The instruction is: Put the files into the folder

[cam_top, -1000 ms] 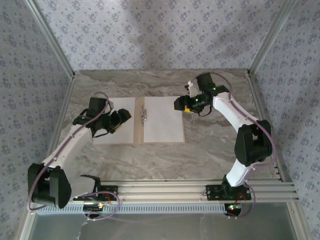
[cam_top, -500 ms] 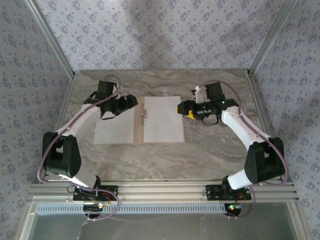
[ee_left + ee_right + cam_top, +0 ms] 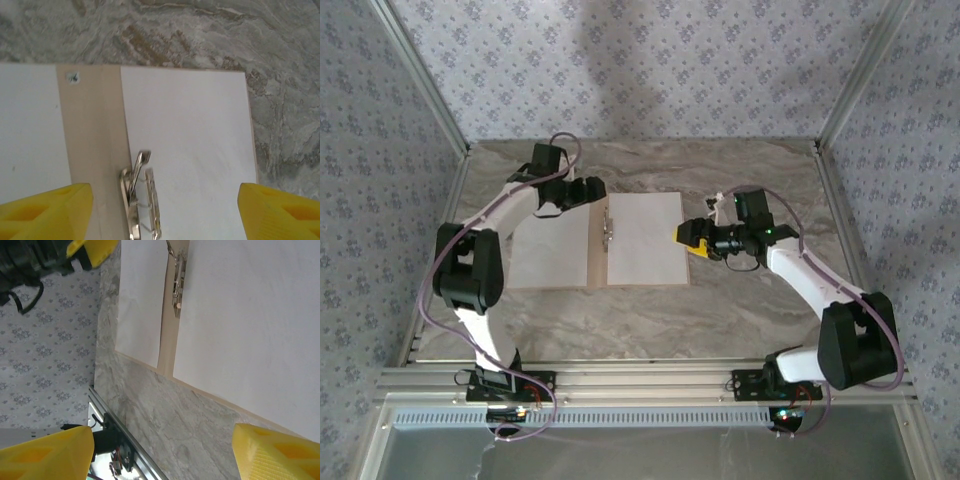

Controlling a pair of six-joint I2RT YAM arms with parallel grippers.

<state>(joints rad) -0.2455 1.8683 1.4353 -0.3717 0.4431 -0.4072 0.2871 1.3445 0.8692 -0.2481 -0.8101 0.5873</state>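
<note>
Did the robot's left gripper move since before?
Yes. The left gripper moved right and farther back, from above the left white paper sheet to the far spine end of the tan cardboard folder.

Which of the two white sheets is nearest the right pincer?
The sheet right of the metal clip; the right pincer hovers at its outer edge, while the other sheet lies left of the folder's spine.
</note>
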